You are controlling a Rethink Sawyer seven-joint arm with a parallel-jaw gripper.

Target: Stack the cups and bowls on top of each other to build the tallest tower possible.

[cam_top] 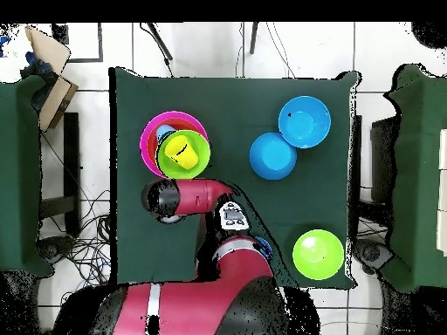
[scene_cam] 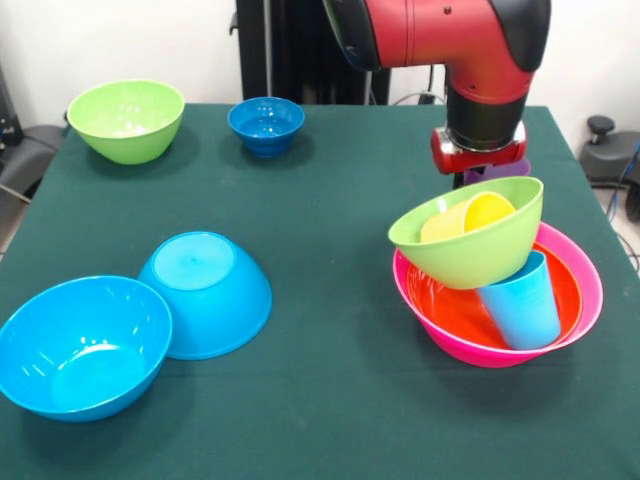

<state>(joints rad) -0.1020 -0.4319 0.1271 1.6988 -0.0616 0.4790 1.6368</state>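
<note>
Nearest you in the front view sits an upright bright blue bowl (scene_cam: 82,345) at the bench's (scene_cam: 330,200) front left corner, with a second bright blue bowl (scene_cam: 208,292) turned upside down and touching its rim.

The tower (scene_cam: 497,280) stands on the right side of the bench. Its base is the large pink bowl (scene_cam: 575,305), with the orange bowl (scene_cam: 455,310) nested inside it. A light blue cup (scene_cam: 522,300) stands inside the orange bowl, tilted, and one lime green bowl (scene_cam: 470,250) rests on it, tipped to the left. A yellow cup (scene_cam: 470,215) lies inside that green bowl. A bit of translucent purple (scene_cam: 505,168) shows just behind the green bowl's rim; you cannot tell how it sits.

Count two lime green bowls: the second (scene_cam: 126,120) stands upright at the far left corner. One small dark-blue footed bowl (scene_cam: 266,125) stands near it, well apart from the tower.

The red and black arm (scene_cam: 440,35) comes down from above, its wrist pointing straight down just behind the tower. The gripper (scene_cam: 478,178) is hidden behind the green bowl, so you cannot tell how the jaws stand.
</note>
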